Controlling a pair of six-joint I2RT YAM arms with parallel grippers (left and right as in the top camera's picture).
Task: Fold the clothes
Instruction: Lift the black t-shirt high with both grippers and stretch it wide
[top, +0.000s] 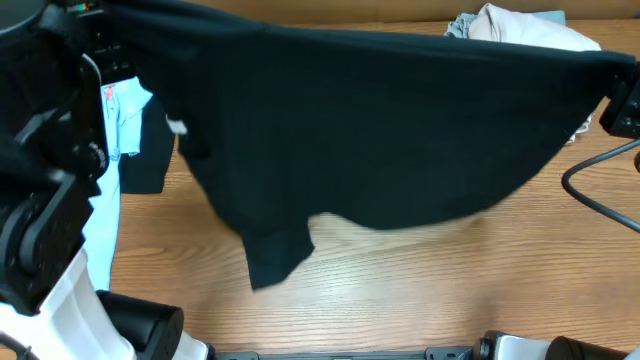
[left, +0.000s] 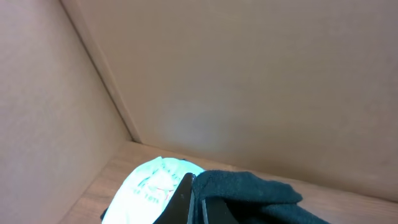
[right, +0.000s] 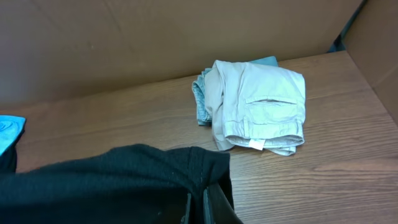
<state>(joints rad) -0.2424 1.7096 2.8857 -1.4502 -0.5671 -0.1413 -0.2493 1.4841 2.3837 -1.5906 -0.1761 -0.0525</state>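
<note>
1. The black T-shirt (top: 400, 130) hangs stretched between our two arms above the wooden table (top: 420, 300). It spans nearly the whole width of the overhead view, its top edge taut and its lower edge sagging in a curve.
2. A sleeve-like flap of the shirt droops lowest, left of centre, and a small white label (top: 177, 127) shows near the shirt's left edge.
3. Our left gripper (left: 195, 198) is clamped on the black T-shirt. In the left wrist view its fingers are pressed together, with dark cloth bunched right against them.
4. Our right gripper (right: 197, 206) is likewise closed tight on the shirt's other end. Black fabric gathers around the fingers and trails off to the left in the right wrist view.
5. The light blue T-shirt (top: 125, 120) lies on the table at far left, beside the left arm (top: 45, 180) and partly hidden by the black shirt. It carries red lettering, too small for us to read.
6. A folded pile of beige trousers (right: 261, 102) rests on the table near the back wall, well apart from the right gripper, with a blue-grey garment (right: 202, 93) folded beneath it.
7. Brown cardboard walls (left: 249, 74) enclose the table at the back and left.
8. A black cable (top: 600, 185) loops over the table at the right edge, below the right arm (top: 622, 105).
</note>
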